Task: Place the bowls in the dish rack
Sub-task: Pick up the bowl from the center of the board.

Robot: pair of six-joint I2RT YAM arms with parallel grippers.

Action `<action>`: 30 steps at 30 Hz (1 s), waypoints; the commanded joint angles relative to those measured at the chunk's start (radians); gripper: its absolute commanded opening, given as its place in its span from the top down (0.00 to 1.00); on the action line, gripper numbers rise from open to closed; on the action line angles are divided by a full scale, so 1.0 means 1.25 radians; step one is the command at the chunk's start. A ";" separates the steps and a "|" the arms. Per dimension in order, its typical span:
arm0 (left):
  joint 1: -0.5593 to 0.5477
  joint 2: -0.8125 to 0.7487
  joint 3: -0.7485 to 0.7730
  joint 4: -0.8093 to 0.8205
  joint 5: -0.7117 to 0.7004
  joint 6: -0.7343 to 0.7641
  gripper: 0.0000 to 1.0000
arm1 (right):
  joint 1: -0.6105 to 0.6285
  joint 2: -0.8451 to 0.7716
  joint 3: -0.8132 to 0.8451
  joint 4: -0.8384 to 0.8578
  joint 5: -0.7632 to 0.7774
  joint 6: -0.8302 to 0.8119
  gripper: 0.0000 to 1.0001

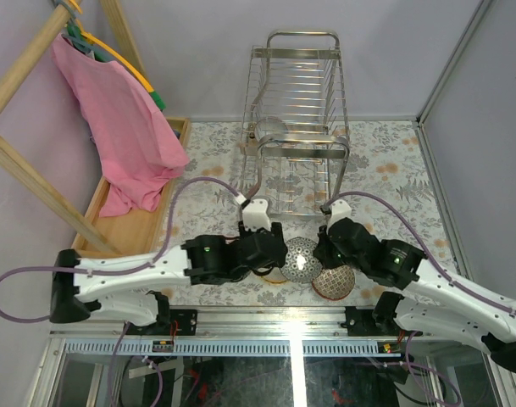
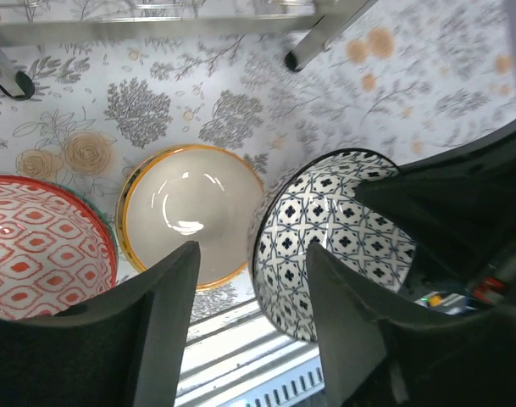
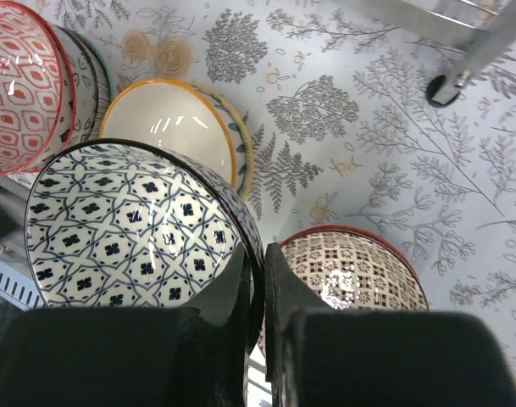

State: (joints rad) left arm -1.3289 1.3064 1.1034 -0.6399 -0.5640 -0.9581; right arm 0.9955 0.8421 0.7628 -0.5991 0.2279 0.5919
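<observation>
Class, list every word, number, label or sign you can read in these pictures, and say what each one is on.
Nothing can be read.
Blue-and-white bowl and the other bowls: patterns only, no words.
Dish rack: no label showing.
Tablecloth: flower print, no text.
Small tags on the rail by the arm bases: too small to read.

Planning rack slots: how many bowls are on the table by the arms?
4: red-white bowl leftmost, cream bowl beside it, black-white bowl held by the right gripper, red-checked bowl rightmost. Rims under the first two hint at more nested.
</observation>
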 commanded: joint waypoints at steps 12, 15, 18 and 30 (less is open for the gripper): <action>-0.004 -0.360 -0.086 -0.086 -0.023 -0.005 0.19 | 0.000 -0.182 0.125 -0.272 0.115 0.178 1.00; -0.005 -0.401 -0.118 -0.087 -0.025 -0.002 0.00 | 0.000 -0.201 0.144 -0.323 0.143 0.202 1.00; -0.005 -0.414 -0.113 -0.102 -0.019 0.011 0.00 | 0.000 -0.219 0.174 -0.367 0.172 0.207 1.00; -0.005 -0.356 0.001 -0.206 0.007 0.013 0.00 | 0.000 -0.145 0.389 -0.462 0.399 0.190 1.00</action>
State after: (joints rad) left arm -1.3289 0.8700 1.0828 -0.8444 -0.5591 -0.9390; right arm 0.9947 0.5446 1.1217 -1.1973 0.5678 0.8417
